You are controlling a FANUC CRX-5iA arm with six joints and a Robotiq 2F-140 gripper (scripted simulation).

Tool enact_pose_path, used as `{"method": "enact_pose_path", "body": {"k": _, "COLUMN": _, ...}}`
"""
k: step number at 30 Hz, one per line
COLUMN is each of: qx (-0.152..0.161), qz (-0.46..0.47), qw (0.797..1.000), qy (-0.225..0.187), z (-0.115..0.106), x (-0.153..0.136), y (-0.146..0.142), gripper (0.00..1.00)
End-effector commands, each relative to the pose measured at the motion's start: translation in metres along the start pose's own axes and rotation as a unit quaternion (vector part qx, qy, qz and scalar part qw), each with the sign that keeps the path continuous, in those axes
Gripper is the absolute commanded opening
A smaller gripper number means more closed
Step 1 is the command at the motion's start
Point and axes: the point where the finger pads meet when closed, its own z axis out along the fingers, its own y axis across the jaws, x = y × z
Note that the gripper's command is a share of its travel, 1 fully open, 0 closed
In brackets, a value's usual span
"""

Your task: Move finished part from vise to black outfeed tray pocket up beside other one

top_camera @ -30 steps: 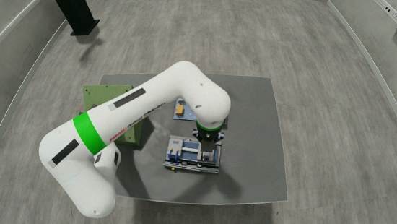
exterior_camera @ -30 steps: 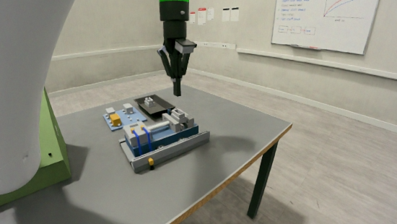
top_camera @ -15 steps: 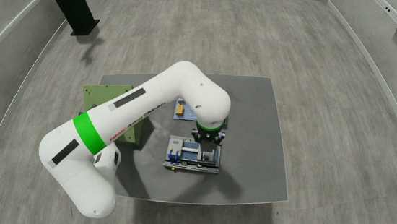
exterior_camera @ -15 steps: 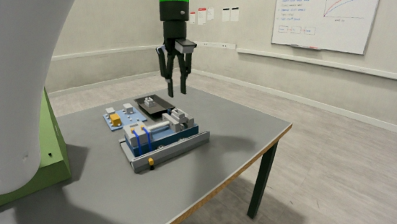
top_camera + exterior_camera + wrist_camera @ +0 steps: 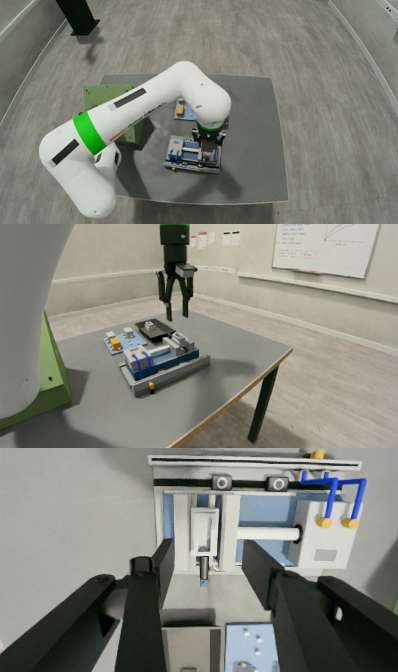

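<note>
The finished part, a light grey block with a pocket on top, sits clamped between the jaws of the vise. My gripper is open and empty. It hangs well above the vise's jaw end, with the part showing between the fingers in the wrist view. The black outfeed tray lies just behind the vise and holds one pocketed part. In the overhead view the arm hides most of the tray.
A blue pallet left of the tray carries two upright plain grey blocks and a yellow block. A green pedestal holds the arm's base at the table's left.
</note>
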Motion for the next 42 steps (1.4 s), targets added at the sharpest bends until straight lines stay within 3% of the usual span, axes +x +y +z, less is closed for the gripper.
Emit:
{"method": "enact_pose_path", "body": {"k": 1, "qx": 0.001, "qz": 0.000, "qw": 1.000, "qy": 0.000, "z": -0.001, "x": 0.000, "y": 0.000, "gripper": 0.46}}
{"method": "enact_pose_path", "body": {"k": 26, "qx": 0.000, "qz": 0.001, "qw": 1.000, "qy": 0.001, "z": 0.003, "x": 0.000, "y": 0.000, "gripper": 0.46}}
{"method": "enact_pose_path", "body": {"k": 42, "qx": 0.000, "qz": 0.002, "qw": 1.000, "qy": 0.002, "z": 0.023, "x": 0.000, "y": -0.001, "gripper": 0.46}}
